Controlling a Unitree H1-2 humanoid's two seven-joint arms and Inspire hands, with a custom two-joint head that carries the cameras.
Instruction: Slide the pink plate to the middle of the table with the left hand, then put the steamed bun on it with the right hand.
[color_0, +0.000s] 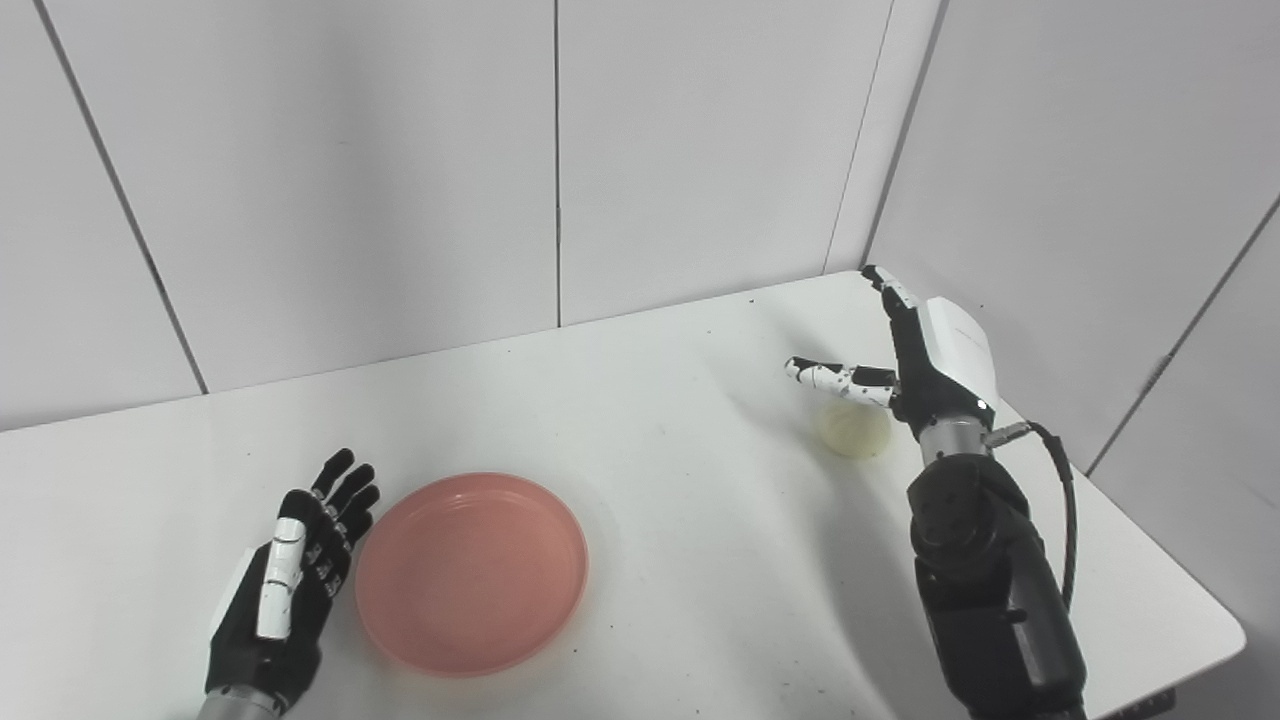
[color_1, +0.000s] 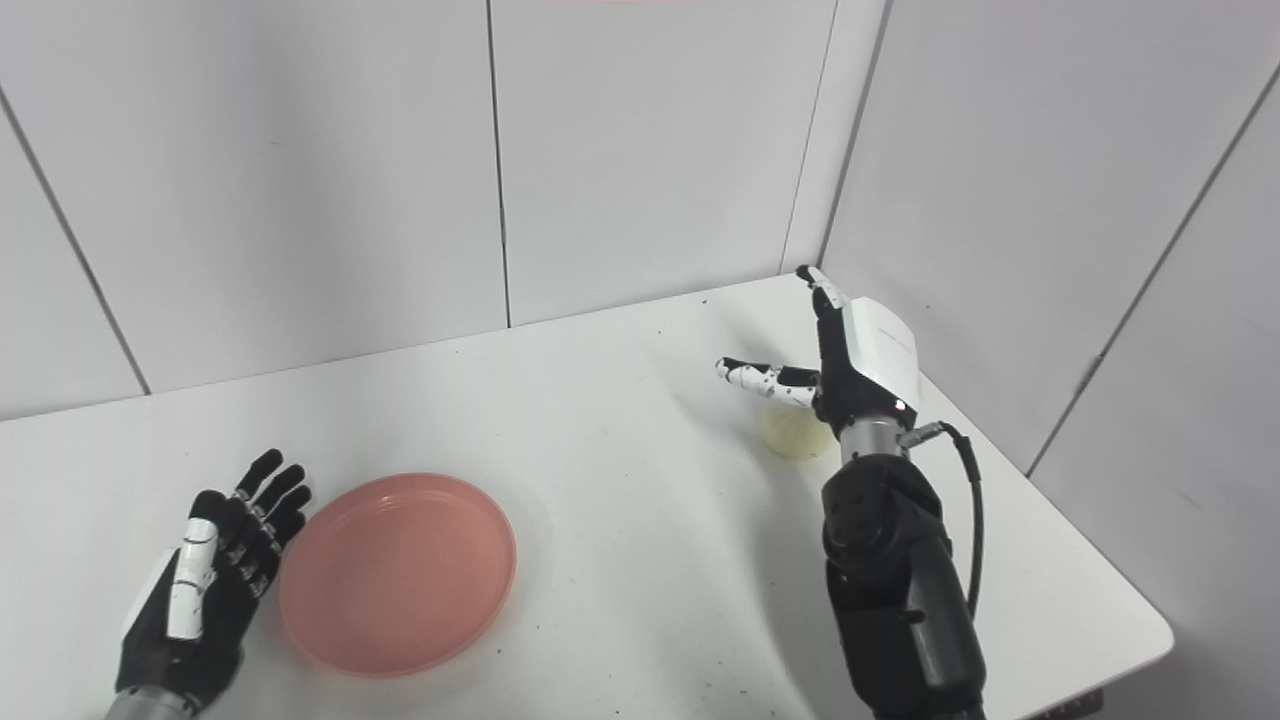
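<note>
A pink plate (color_0: 470, 572) lies empty on the white table (color_0: 680, 480), left of the middle near the front. My left hand (color_0: 290, 575) is open, fingers straight, right beside the plate's left rim. A pale steamed bun (color_0: 852, 428) lies on the table at the right. My right hand (color_0: 915, 355) is open and raised just above and behind the bun, thumb spread to the left, holding nothing. In the right eye view the plate (color_1: 398, 573), the bun (color_1: 795, 434), the left hand (color_1: 215, 580) and the right hand (color_1: 850, 355) show the same way.
White panel walls (color_0: 560, 150) close the table at the back and right, meeting in a corner behind my right hand. The table's right edge (color_0: 1160, 540) runs close beside my right forearm.
</note>
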